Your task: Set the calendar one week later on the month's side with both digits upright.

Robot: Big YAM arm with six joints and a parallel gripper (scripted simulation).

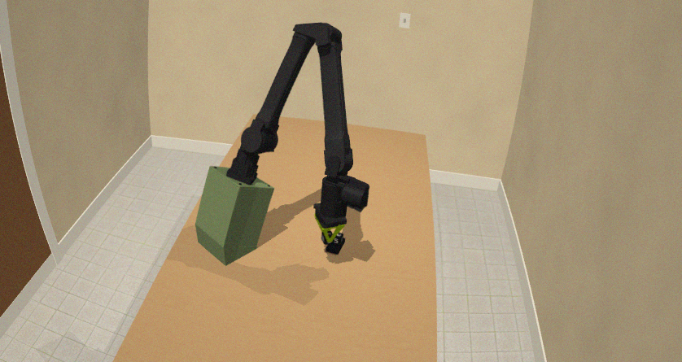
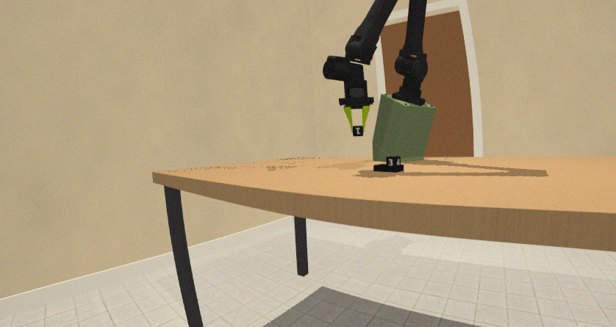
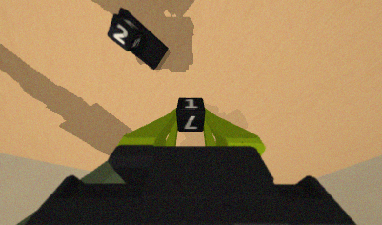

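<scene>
- The gripper [image 2: 357,124] hangs fingers-down in the air, its green fingers drawn partway in and clamped on the sides of a small black cube [image 3: 190,114]
- That held cube shows a 1 and a 7 on the faces turned toward the wrist camera, and something like a 1 on its side in the exterior view
- Below the hand and off to one side, well apart from it, the black tray [image 2: 388,167] sits flat on the table [image 2: 301,182], with the other cube [image 2: 392,162] standing in it
- From the exterior view that cube shows a 3 and perhaps a 4; from the wrist view a 2 faces up; I cannot read the month's name anywhere
- Beyond the tray stands the green base block [image 2: 403,128] that carries the arm
- I judge the step in hand is carrying the lifted cube, likely to turn it
- Next it needs the right digit upright on the month side, then a descent into the free slot beside the other cube without nudging the tray
</scene>
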